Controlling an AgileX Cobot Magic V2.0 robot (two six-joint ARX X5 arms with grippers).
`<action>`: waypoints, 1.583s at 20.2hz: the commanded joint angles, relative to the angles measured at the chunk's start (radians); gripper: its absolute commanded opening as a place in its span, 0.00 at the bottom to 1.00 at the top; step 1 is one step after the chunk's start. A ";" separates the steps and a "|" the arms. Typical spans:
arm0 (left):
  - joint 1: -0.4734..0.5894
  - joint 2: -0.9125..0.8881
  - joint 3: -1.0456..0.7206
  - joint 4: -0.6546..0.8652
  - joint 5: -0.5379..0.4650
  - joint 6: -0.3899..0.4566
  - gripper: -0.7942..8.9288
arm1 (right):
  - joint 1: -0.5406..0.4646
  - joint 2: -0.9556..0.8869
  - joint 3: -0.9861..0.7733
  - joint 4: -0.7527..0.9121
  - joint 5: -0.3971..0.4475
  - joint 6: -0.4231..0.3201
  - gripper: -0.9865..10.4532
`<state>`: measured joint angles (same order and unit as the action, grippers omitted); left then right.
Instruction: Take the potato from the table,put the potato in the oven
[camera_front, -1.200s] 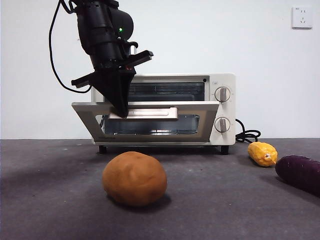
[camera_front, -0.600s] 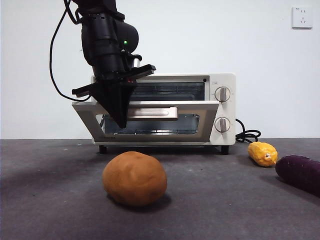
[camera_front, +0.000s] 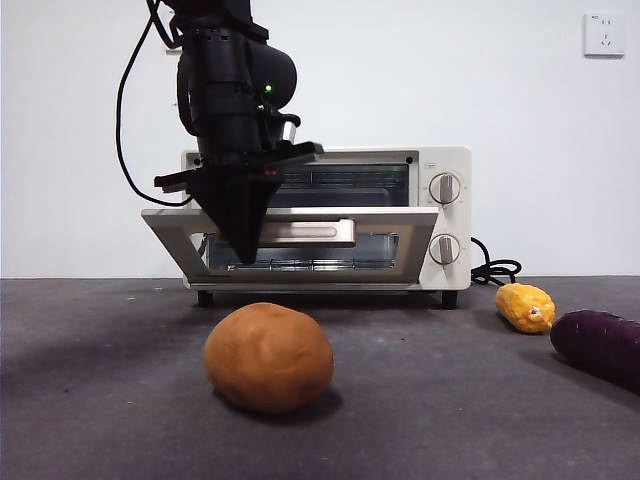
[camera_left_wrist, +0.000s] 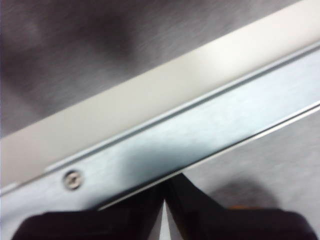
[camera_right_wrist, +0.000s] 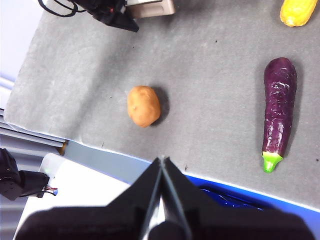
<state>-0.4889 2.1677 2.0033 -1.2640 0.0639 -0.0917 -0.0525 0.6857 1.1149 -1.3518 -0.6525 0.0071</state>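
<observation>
Potato (camera_front: 268, 357), one, lay before the oven (camera_front: 322, 222), whose door hung part-open. Left gripper (camera_front: 240, 245), jaws clenched, touched the door's handle (camera_front: 305, 232); right gripper (camera_right_wrist: 162, 167) jaws clenched.

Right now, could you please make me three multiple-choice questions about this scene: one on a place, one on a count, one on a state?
1. Where is the potato?
A. inside the oven
B. on the table, in front of the oven
C. in a gripper

2. How many round knobs does the oven show?
A. one
B. two
C. four

3. How does the oven door stand?
A. fully shut
B. taken off
C. partly open, tilted outward

Answers:
1 B: in the front view the potato lies on the table, nearer than the oven, and nothing holds it.
2 B: two knobs sit one above the other at the oven's side.
3 C: the door's top edge leans away from the oven body, and the left gripper is at its handle.
</observation>
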 joint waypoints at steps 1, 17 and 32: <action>0.009 0.030 -0.001 0.009 -0.043 0.033 0.08 | 0.000 -0.003 0.005 -0.008 -0.002 -0.005 0.08; -0.034 0.023 -0.001 -0.052 -0.038 0.051 0.08 | 0.000 -0.003 0.005 0.002 -0.002 -0.011 0.08; -0.119 -0.507 -0.001 -0.052 -0.038 0.090 0.08 | 0.140 0.175 0.004 0.282 -0.053 0.110 0.28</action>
<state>-0.6086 1.6707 2.0037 -1.3155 0.0280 -0.0082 0.0841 0.8639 1.1149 -1.0737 -0.7025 0.1024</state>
